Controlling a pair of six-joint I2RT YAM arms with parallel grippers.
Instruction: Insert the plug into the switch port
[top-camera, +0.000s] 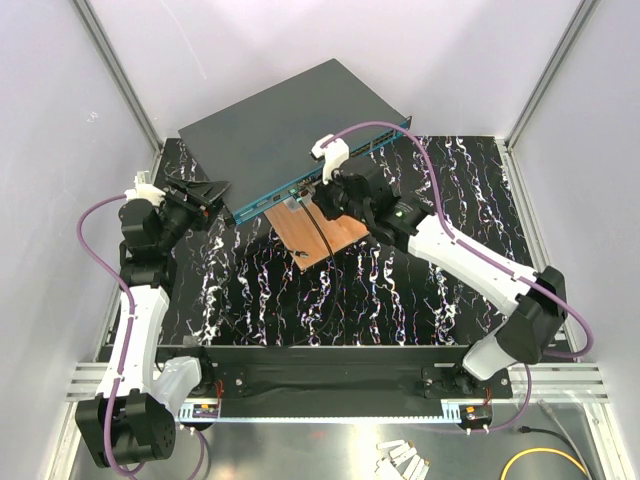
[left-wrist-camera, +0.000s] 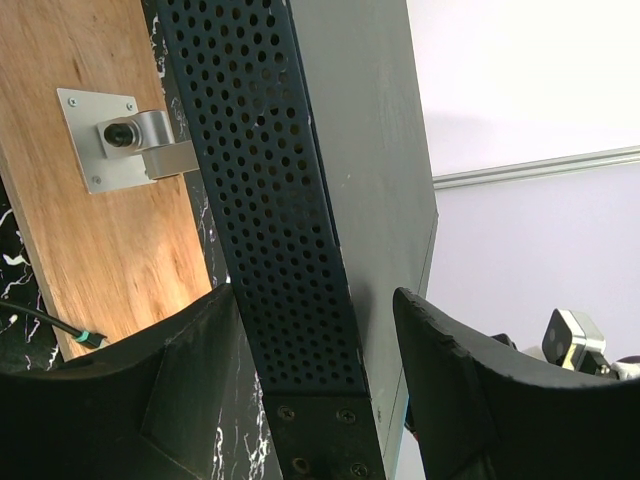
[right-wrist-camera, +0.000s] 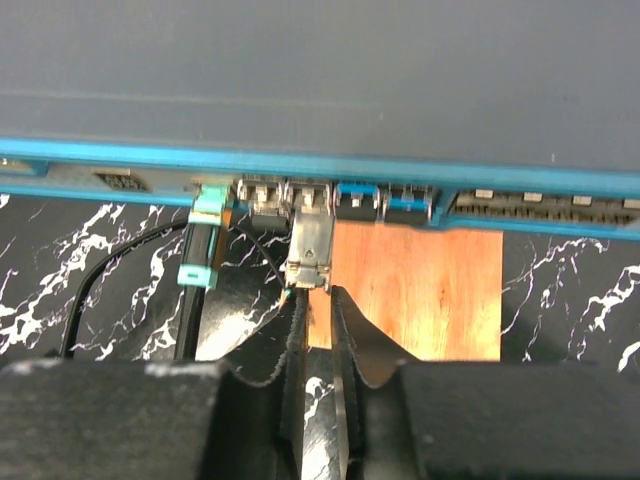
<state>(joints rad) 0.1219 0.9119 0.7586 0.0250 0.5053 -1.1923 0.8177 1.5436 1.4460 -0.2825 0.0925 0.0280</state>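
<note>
Looking from above: we see the switch (top-camera: 290, 125) raised askew above the far side of the black, white-veined bench (top-camera: 380, 290). Its teal front edge faces the arms and its back overlaps the bench's far edge in this view.
Board: a copper-brown board (top-camera: 345, 238) lies on the bench, partly under the switch's front edge.
Left pincer (left-wrist-camera: 315, 298): it sits at the switch's left end, rolled on its side. We see one finger (left-wrist-camera: 470, 390) over the dark grey top and the other at the underside, with the perforated side panel between them, so the pincer is open around the switch's corner.
Right pincer (right-wrist-camera: 318, 293): it sits at the front edge, above the board, with its fingers almost together, just behind the rear of the plug (right-wrist-camera: 308, 250).
Plug: the body is silvery metal, in line with the right pincer. Its front end is at the mouth of a port (right-wrist-camera: 308, 197) in the teal edge, and we cannot tell how deep it sits.
Black cable (top-camera: 325, 238): it crosses the board below the right pincer.
Neighbour: a teal-tabbed connector (right-wrist-camera: 200, 240) occupies a port left of the plug in the right wrist view, apart from it.
Bracket: a metal bracket (left-wrist-camera: 125, 140) is screwed to the board, beside the switch's side panel.
</note>
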